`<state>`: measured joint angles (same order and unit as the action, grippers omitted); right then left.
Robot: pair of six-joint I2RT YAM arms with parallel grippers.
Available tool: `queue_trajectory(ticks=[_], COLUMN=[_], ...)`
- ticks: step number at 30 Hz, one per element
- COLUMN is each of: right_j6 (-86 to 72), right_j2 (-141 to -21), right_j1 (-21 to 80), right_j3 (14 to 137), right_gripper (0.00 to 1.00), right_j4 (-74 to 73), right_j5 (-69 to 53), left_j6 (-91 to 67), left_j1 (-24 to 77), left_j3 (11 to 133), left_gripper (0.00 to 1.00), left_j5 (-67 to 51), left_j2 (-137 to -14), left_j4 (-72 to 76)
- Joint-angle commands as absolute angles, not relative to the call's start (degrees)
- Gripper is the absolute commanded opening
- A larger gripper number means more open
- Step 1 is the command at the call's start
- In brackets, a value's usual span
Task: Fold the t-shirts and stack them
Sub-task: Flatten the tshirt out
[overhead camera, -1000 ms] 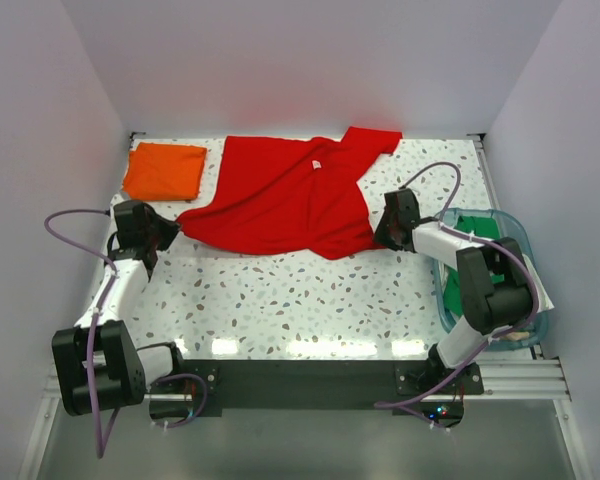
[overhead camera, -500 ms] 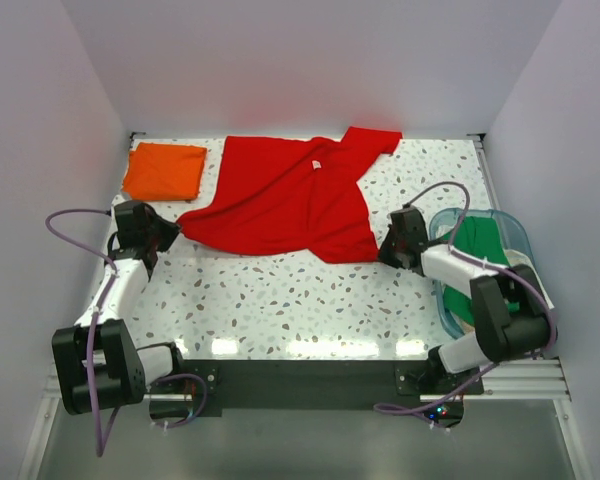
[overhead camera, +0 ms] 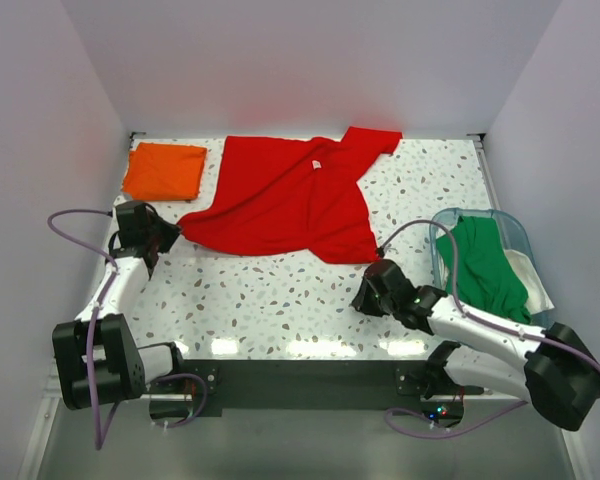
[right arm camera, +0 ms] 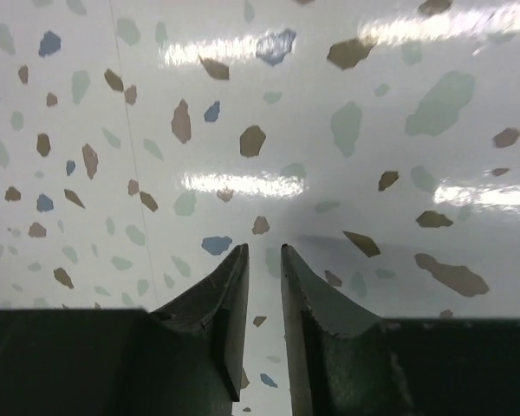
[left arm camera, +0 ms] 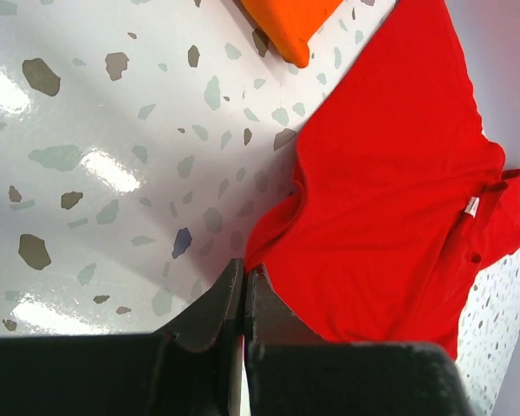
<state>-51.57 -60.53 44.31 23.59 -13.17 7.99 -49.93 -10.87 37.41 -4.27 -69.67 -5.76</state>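
Shirts: one red t-shirt, one orange t-shirt, one green t-shirt. Closed, the left gripper pinches the red edge; the right gripper, narrowly parted, holds nothing.

Legible text, brands, numbers, signs: none. Sole candidate marking: one small white neck label at the collar of the red t-shirt. In the top view it shows as a plain white speck. In the left wrist view the same label shows as a small white tab on the red cloth. Any print on it is too small to make out in either view
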Motion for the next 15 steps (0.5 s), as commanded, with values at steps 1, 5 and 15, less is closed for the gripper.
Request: queue_trajectory(ticks=[1,5,15], right_j6=[-50.1,-42.9,-26.6], right_j2=[-58.5,-62.1,-82.1], right_j1=[44.4,39.7,30.2], right_j3=[30.4,39.4,49.9], right_gripper=[0.28,0.52,0.66], right_j4=[-19.2,-21.6,-14.5], right_j5=[20.1,25.2,17.9], left_j6=[-49.1,-48.4,-48.7], left_j1=[-11.3,-11.3,-11.3], left_j3=[38.2,38.6,38.3], left_gripper=[0.00,0.00,0.00], left_j5=[-3.9,-4.0,-5.9], left_j2=[-69.8,-70.5,-72.3], left_j4=[-5.9,-6.2,-5.3])
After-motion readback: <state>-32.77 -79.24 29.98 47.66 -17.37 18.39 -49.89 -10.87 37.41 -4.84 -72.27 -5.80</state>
